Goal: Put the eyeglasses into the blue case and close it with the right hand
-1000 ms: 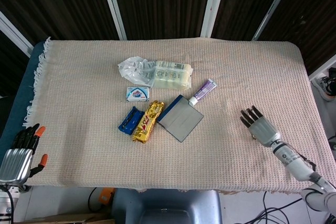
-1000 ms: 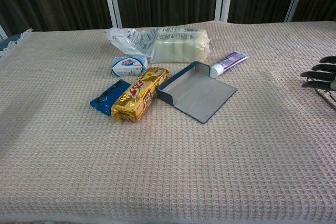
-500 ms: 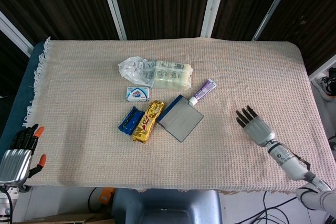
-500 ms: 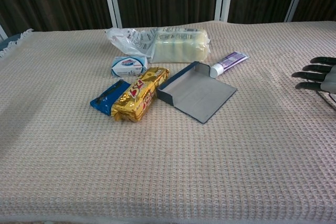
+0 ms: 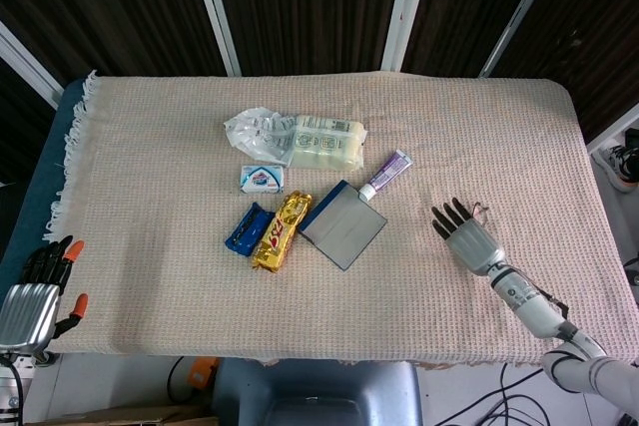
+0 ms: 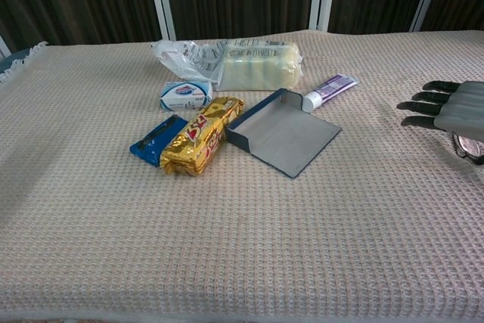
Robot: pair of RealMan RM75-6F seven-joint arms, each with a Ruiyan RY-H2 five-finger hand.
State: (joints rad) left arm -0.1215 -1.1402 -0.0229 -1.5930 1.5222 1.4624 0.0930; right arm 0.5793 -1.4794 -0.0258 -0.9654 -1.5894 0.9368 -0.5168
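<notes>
Head view puts the eyeglasses (image 5: 483,210) at 3 o'clock on the table, only a thin loop showing beside the right hand (image 5: 464,236), whose fingers are spread and hold nothing. Their axis is hidden, so a blind grasp could snag or bend an arm. The open blue case (image 5: 342,223) runs 7 to 1 o'clock, its lid toward 4.

Tabletop under beige waffle-weave cloth (image 5: 180,276). Clustered mid-table: open blue case (image 5: 342,223), toothpaste tube (image 5: 386,173), gold snack pack (image 5: 281,229), blue packet (image 5: 246,228), soap box (image 5: 262,179), clear plastic bag (image 5: 300,139).
</notes>
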